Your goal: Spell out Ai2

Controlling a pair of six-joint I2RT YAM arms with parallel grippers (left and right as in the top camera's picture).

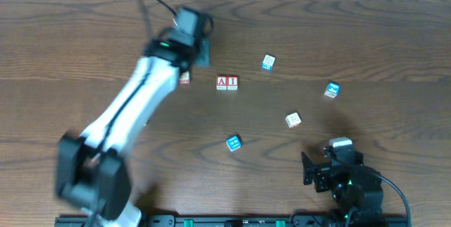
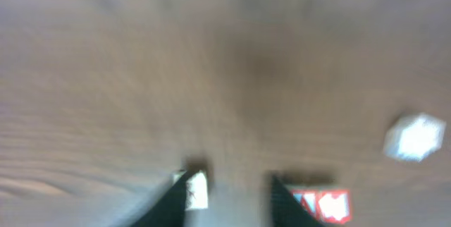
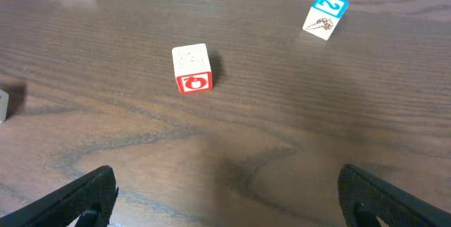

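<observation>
Two red-edged blocks reading "A I" (image 1: 227, 82) lie side by side on the table; they show blurred in the left wrist view (image 2: 324, 204). A blue "2" block (image 1: 332, 89) lies to their right, also in the right wrist view (image 3: 324, 14). My left gripper (image 1: 197, 54) is open just left of the A I pair, and a small white block (image 1: 184, 77) lies at its left finger (image 2: 197, 188). Nothing lies between its fingers (image 2: 230, 185). My right gripper (image 1: 320, 162) is open and empty near the front edge (image 3: 225, 185).
A white block with a red face (image 1: 293, 120) lies ahead of the right gripper (image 3: 191, 68). A blue block (image 1: 268, 62) lies behind the pair, blurred in the left wrist view (image 2: 416, 137). Another blue block (image 1: 233, 143) lies in front. The left arm (image 1: 127, 121) crosses the table's left half.
</observation>
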